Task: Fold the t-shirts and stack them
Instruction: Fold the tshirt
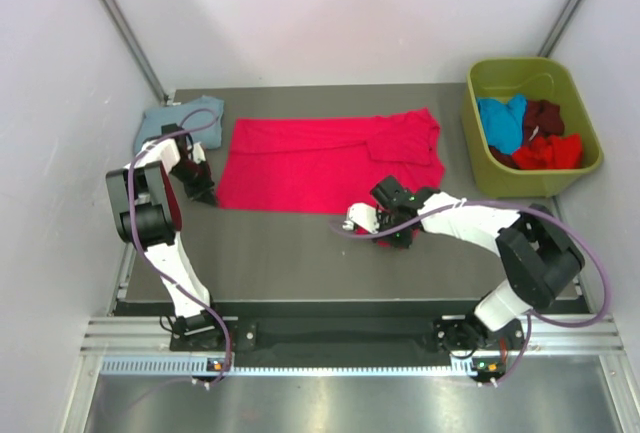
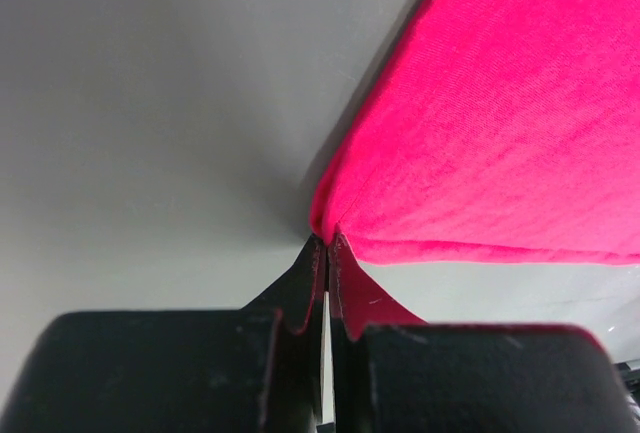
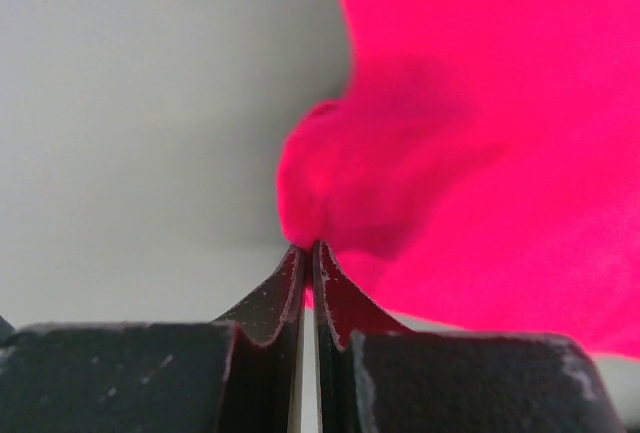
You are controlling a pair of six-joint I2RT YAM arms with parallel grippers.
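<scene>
Over the table, the top view shows a bright red cotton t-shirt [image 1: 325, 163] lying spread out on the dark grey table [image 1: 300, 253], between the two pincers. The left pincer [image 1: 206, 196] sits at its near left corner. The right pincer [image 1: 395, 233] sits at its near edge, further right. Just behind the left pincer lies a dusty blue-grey t-shirt [image 1: 180, 118] folded into a flat, neat rectangle. Far off to the right of the right pincer stands an olive-green plastic bin [image 1: 530, 181]. A bright blue t-shirt [image 1: 502, 121], a maroon t-shirt [image 1: 545, 115] and a red t-shirt [image 1: 548, 151] are bunched inside it. So I think the job is under way: one shirt is already folded, and three shirts wait in the bin. Only this view shows the bin and the other shirts. Down at the left wrist, the left pincer [image 2: 327, 243] is squeezed tight on the corner of the bright red cotton t-shirt [image 2: 500, 123]. The cloth runs ahead and to the right of it, with bare table to its left. The top view is too far away to show that pinch. Down at the right wrist, the right pincer [image 3: 305, 253] is squeezed tight too, on a bunched bit of the same shirt's edge [image 3: 480, 153], which rises ahead and to its right.
</scene>
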